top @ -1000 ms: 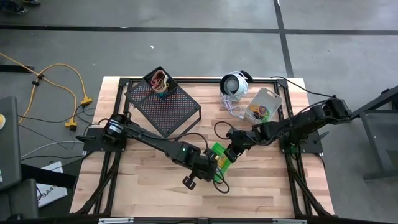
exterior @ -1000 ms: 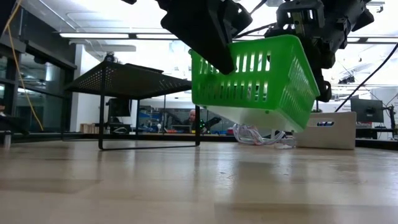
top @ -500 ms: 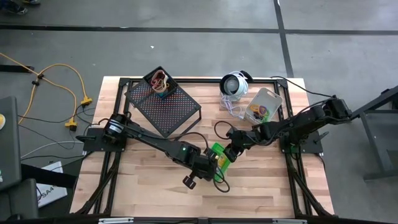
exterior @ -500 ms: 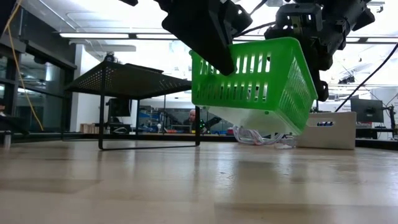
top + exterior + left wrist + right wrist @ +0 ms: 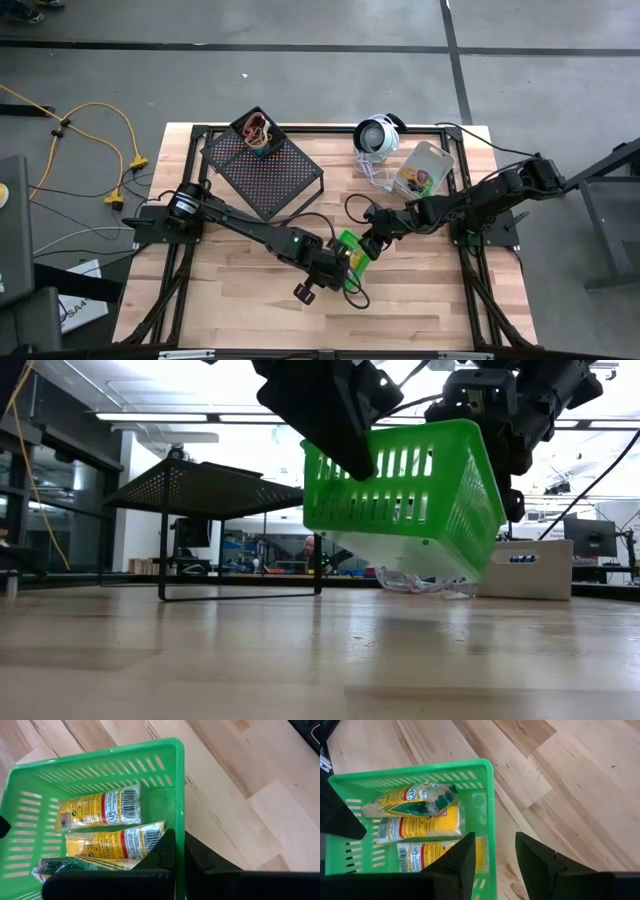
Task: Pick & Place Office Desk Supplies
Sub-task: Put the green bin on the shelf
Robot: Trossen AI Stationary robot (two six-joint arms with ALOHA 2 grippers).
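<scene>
green bin [image 5: 405,495] hangs above the table, left fingers [image 5: 167,855] pinching its wall, right fingers [image 5: 462,857] spread astride its rim.

I count one green bin [image 5: 100,780] holding three yellow packets [image 5: 97,809], one black mesh rack [image 5: 265,170], and my two grippers.

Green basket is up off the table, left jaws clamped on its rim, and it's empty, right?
Not empty. The left wrist view shows yellow packets lying inside the green basket. The rest holds: the low view shows it off the table, with the left gripper clamped on its rim.
</scene>
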